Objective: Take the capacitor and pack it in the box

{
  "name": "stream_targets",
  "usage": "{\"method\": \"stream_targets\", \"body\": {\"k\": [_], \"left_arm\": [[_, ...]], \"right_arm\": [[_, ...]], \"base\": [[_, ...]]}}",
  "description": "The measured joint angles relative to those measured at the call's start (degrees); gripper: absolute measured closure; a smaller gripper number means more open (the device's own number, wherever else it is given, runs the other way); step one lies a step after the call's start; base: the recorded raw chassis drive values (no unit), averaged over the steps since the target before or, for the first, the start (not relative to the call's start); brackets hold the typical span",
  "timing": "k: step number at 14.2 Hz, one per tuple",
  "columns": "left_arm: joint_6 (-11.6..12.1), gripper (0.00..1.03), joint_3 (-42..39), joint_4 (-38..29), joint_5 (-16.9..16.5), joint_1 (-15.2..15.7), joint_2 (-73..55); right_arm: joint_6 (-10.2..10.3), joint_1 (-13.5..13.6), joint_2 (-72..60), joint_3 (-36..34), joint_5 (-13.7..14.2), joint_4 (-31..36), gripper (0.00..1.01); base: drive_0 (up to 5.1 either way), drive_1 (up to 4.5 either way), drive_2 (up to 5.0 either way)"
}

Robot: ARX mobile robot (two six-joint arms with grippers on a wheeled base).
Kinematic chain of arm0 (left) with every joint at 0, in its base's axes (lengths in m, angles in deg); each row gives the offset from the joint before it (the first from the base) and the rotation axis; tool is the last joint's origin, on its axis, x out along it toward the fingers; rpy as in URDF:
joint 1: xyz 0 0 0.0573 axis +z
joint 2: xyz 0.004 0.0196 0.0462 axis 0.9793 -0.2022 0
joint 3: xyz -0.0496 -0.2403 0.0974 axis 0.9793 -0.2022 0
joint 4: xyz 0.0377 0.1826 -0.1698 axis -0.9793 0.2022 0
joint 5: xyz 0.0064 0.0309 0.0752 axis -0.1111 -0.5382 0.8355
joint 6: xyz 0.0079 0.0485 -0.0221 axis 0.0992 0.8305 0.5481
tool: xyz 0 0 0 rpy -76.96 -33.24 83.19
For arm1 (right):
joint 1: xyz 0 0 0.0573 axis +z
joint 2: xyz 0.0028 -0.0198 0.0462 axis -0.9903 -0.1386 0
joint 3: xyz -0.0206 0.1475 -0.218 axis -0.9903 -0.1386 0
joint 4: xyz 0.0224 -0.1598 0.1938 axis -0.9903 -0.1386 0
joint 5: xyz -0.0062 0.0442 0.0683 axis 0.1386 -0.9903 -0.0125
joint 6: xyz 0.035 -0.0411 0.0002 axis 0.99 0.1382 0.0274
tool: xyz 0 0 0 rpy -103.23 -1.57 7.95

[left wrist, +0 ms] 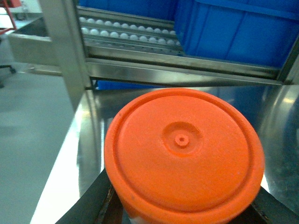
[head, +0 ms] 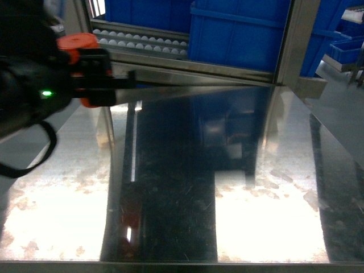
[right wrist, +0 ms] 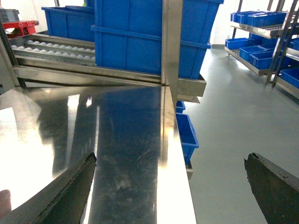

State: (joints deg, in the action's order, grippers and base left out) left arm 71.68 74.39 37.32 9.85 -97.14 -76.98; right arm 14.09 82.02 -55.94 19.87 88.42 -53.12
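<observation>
Left gripper (head: 105, 77) clamped on the orange capacitor (left wrist: 183, 151) — raised above the tabletop (head: 170, 187) for carrying. Right gripper (right wrist: 170, 186) idle, jaws apart. Blue boxes visible.

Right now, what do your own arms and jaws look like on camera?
In the head view the left arm is a bulky black housing with a small green light lit on it and a black cable looping below. The left gripper is black. The right gripper shows only as two dark, matte, blunt-edged jaws at the bottom corners of its wrist view.
</observation>
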Motion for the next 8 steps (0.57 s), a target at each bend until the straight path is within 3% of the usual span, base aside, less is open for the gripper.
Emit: {"method": "stream_targets", "body": {"k": [2, 4, 6, 8], "left_arm": [[0.0, 0.58, -10.1, 4.0, 2.3, 0.0, 14.7], [-0.7, 0.58, -17.4, 10.3, 6.6, -3.1, 30.0], [-3.1, 0.58, -20.9, 16.7, 9.5, -3.5, 41.3], [-3.7, 0.58, -20.8, 16.1, 9.9, -3.5, 42.9]], "right_arm": [[0.0, 0.0, 0.0, 0.0, 0.0, 0.0, 0.03], [0.0, 0.0, 0.0, 0.0, 0.0, 0.0, 0.03], [0.0, 0.0, 0.0, 0.0, 0.0, 0.0, 0.03], [0.0, 0.0, 0.0, 0.0, 0.0, 0.0, 0.03]], "base": [[0.0, 0.0, 0.0], [0.0, 0.0, 0.0], [0.0, 0.0, 0.0], [0.0, 0.0, 0.0]]}}
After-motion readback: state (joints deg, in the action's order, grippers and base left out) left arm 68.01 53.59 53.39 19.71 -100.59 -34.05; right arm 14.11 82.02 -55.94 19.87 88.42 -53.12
